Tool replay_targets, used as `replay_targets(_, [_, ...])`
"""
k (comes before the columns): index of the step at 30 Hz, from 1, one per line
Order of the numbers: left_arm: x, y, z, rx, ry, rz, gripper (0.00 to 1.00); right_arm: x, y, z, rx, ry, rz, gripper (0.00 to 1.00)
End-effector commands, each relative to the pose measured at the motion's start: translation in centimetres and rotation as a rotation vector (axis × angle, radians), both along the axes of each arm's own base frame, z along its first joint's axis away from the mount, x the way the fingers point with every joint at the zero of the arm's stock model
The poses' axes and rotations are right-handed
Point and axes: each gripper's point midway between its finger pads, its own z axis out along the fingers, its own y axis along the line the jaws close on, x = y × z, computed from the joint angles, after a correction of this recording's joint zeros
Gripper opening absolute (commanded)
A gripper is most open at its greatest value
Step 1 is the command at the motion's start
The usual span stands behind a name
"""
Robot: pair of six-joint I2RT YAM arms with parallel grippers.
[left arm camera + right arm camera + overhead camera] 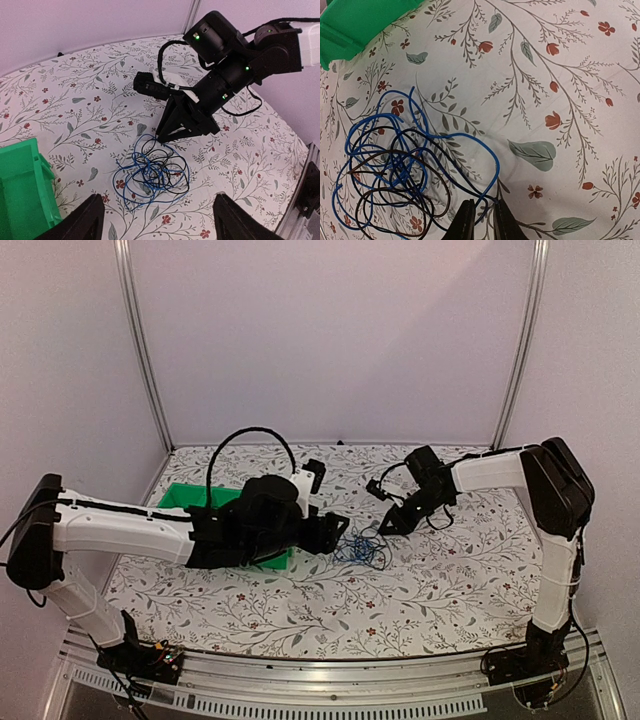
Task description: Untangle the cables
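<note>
cable tangle [152, 172]: 1, blue and black | green bin [22, 185]: 1 | arms [130, 530] [500, 475]: 2

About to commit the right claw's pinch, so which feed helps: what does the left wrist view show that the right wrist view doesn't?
Only the left wrist view: the whole right claw tipped down at the edge of the cables, and the left claw wide open on the near side.
Only the right wrist view: the right claw's fingertips up close, a narrow gap apart, a blue strand running to them; whether it is pinched is unclear.
Both: the snarl, the green bin and the floral table.
</note>
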Motion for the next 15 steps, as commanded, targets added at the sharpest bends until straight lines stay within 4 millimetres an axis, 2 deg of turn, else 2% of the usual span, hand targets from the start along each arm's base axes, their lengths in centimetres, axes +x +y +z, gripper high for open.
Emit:
replay_targets(1, [-0.3, -1.2, 1.0, -0.022, -0.017, -0.016, 0.76, 0.5, 0.4, 0.3, 0.028, 0.0, 0.0, 0.16])
replay_targets(9, [-0.2, -1.7, 0.2, -0.011, -0.004, -0.02, 0.77, 0.5, 0.7, 0.6, 0.051, -0.009, 0.012, 0.15])
replay_targets(15, [-0.2, -1.8, -0.6, -0.005, 0.011, -0.015, 0.77, 0.6, 0.8, 1.3, 0.062, -0.042, 0.017, 0.01])
